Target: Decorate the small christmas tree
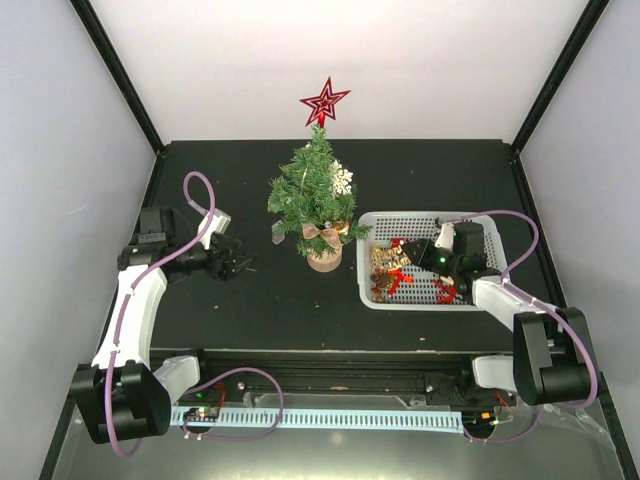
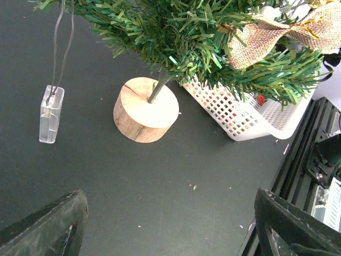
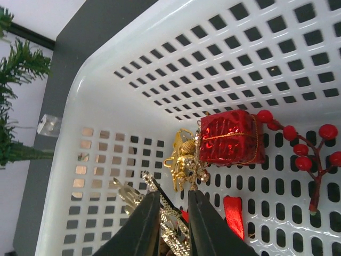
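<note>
Tree (image 1: 314, 195) mid-table already wears star (image 1: 324, 102), snowflake (image 1: 342, 180) and bow (image 1: 323, 235), but basket (image 1: 425, 215) at its 3 o'clock is far from emptied, with right gripper (image 3: 174, 196) pinching a gold sprig (image 3: 133, 196) in there and left gripper (image 1: 243, 262) spread wide, empty, at 9 o'clock.

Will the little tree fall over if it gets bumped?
Probably not easily: the small christmas tree stands on a chunky, flat wooden base. But it's tall with a star on top, so a hard bump might tip it.
</note>
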Controlling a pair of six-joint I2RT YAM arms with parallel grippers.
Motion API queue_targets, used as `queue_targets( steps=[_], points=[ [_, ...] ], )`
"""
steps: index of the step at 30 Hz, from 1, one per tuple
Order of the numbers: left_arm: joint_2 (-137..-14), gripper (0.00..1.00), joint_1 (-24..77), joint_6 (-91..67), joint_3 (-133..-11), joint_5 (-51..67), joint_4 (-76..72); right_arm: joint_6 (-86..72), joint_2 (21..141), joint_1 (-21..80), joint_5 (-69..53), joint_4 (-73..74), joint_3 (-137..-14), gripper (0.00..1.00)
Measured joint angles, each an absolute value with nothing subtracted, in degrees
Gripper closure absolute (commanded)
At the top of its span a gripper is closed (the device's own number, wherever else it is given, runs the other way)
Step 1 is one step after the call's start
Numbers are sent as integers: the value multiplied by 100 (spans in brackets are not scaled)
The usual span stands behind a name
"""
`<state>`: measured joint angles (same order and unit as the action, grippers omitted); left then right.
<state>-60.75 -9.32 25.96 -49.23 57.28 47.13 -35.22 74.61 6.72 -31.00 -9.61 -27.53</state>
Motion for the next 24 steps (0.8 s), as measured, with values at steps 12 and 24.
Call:
queue_targets(
  steps=[12, 24],
  points=[
    [-5959, 14, -932, 2596, -4923, 5747, 4713, -3369, 7148, 799, -2974, -443, -2762, 92],
    [-5957, 14, -932, 2596, -4923, 5789, 4711, -3129, 5605, 891, -1765, 1055, -3275, 94]
  ],
)
